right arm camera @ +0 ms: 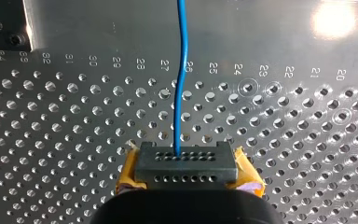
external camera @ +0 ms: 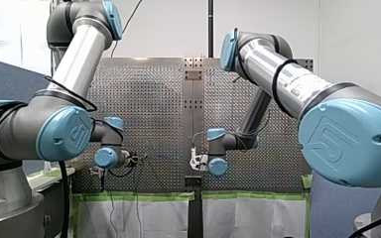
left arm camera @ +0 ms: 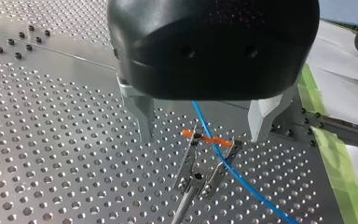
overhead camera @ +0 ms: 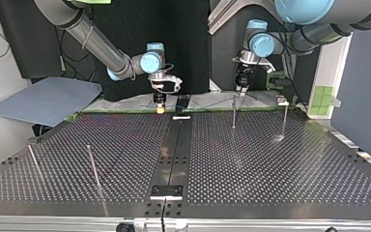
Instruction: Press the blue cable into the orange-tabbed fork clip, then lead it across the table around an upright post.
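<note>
Left wrist view: blue cable (left arm camera: 235, 175) at the fork clip (left arm camera: 199, 173), close to the taped edge of the bench (left arm camera: 51, 163).

My left end effector (left arm camera: 201, 136) is released, its two metal fingers (left arm camera: 140, 116) spread wide, one on either side of the clip. The cable comes out from under its black body, passes the orange tab (left arm camera: 208, 139) between the tops of the two prongs and runs on toward the green tape (left arm camera: 335, 163); whether it is seated in the fork cannot be told. Right wrist view: my right end effector (right arm camera: 186, 169) is clenched on the same cable, which rises straight from between its yellow pads (right arm camera: 127, 175). Top view: both end effectors hang at the far edge of the bench, the right one by the centre seam. An upright post (overhead camera: 285, 118) stands nearer the far corner at that view's right.
</note>
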### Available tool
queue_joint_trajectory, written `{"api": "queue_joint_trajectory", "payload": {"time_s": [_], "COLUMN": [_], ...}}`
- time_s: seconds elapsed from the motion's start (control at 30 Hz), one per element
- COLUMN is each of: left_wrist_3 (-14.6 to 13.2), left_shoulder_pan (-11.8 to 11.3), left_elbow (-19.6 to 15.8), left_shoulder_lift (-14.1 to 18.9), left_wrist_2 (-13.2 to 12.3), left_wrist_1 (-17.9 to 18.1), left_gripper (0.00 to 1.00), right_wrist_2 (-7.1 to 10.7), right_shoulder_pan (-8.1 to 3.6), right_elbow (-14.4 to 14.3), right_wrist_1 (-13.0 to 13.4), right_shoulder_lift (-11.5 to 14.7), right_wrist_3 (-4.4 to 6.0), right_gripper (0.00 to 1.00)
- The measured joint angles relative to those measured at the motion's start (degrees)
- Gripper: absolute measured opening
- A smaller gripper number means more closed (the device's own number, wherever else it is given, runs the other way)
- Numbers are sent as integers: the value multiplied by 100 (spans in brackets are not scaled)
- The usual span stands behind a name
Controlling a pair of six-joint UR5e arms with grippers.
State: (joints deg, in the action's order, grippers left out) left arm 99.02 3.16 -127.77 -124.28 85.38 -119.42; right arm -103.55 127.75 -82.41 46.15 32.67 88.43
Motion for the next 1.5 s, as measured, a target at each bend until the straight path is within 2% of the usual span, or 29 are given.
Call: {"api": "queue_joint_trajectory", "payload": {"time_s": [1.13, 1.5], "left_wrist_3": [23, -89], "left_shoulder_pan": [108, 151], "left_elbow": [0, 25], "left_shoulder_lift": [-2, 4], "left_wrist_2": [131, 13], "left_wrist_1": [-240, -287], "left_gripper": [100, 100], "right_wrist_2": [18, 18], "right_shoulder_pan": [0, 0], "right_elbow": [1, 1], "right_wrist_1": [-41, -43], "right_shoulder_lift": [-1, -1], "right_wrist_3": [0, 0], "right_gripper": [0, 0]}}
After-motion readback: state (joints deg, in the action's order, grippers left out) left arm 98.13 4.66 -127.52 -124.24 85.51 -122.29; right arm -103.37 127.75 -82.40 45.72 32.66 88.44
